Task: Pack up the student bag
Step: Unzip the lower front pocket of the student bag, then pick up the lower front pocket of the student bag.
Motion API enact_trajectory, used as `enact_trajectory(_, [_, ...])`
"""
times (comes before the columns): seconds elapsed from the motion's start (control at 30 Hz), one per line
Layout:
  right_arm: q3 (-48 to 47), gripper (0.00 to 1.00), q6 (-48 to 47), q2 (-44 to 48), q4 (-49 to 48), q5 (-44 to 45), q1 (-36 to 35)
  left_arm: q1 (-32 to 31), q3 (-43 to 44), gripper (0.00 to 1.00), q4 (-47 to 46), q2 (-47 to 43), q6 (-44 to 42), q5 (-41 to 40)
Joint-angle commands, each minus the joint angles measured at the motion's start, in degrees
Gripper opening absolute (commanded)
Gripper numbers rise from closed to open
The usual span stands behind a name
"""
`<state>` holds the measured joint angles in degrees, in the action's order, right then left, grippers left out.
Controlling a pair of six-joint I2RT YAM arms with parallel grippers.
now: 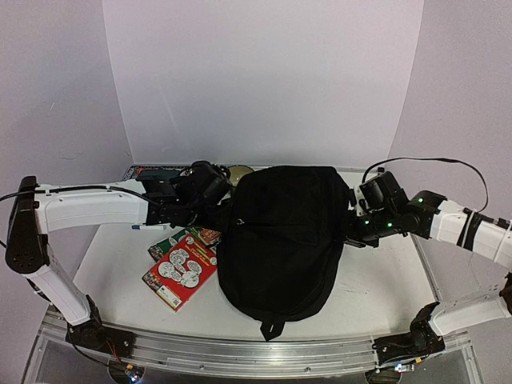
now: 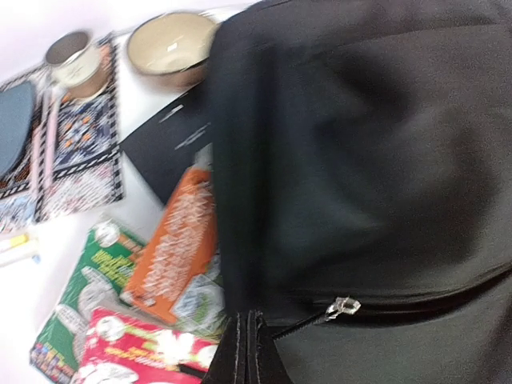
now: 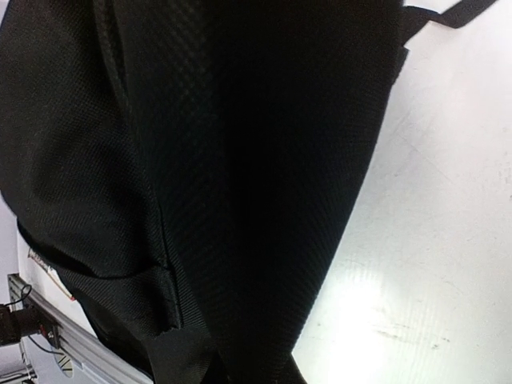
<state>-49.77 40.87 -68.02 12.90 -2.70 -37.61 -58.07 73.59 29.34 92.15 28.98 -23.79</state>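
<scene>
Student bag: the student bag (image 1: 280,240) lies flat in the middle of the white surface (image 1: 376,280), with its small loop strap toward the near edge.
Left hand: the left hand (image 1: 226,210) is clenched on the zip's pull cord at the bag's left edge.
Right hand: the right hand (image 1: 352,222) is clenched against the bag's right edge. Fabric fills its wrist view, and the fingers themselves are hidden.
Books: a red book (image 1: 181,272) and a green book (image 1: 168,245) lie just left of the bag, and an orange book (image 2: 172,240) is tucked partly under its edge.
Bowl: the bowl (image 2: 170,48) sits past the bag's far-left corner.
</scene>
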Motion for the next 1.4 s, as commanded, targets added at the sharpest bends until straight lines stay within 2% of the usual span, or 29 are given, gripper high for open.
enact_trajectory(0.0, [1.16,0.00,-0.93,2.04,3.01,6.41,3.14,3.51,-4.43,0.00,0.63,-5.07,2.15,-4.68])
enact_trajectory(0.2, [3.52,0.00,-0.30,1.89,3.70,5.48,6.47,6.33,-8.16,0.00,0.52,-5.99,3.03,-5.81])
enact_trajectory(0.4, [2.73,0.01,-4.33,-2.40,4.16,0.86,6.47,6.16,-4.78,0.00,-3.23,-2.04,0.72,2.01])
enact_trajectory(0.47, [1.49,0.09,-6.99,-3.49,4.70,-0.91,6.48,5.95,-4.02,0.00,-5.52,-1.14,-0.36,4.60])
enact_trajectory(0.63, [-4.90,0.39,-14.29,-5.08,10.68,-1.56,6.42,5.58,-3.09,0.00,-11.10,0.04,-2.13,10.17])
enact_trajectory(0.73, [-8.10,0.53,-17.92,-6.00,12.78,-1.51,5.87,5.47,-2.20,0.00,-12.74,0.87,-2.80,12.39])
enact_trajectory(1.13, [-20.20,0.95,-29.90,-19.37,12.77,3.72,-1.67,5.32,-0.05,0.00,-14.00,1.88,-2.88,17.64])
enact_trajectory(1.2, [-22.88,0.98,-31.58,-22.16,12.69,5.71,-3.31,5.29,0.28,0.00,-13.96,1.94,-2.64,18.12])
enact_trajectory(1.37, [-26.41,0.98,-33.64,-26.30,11.87,10.71,-6.96,5.32,0.65,0.00,-14.01,1.50,-1.92,18.76])
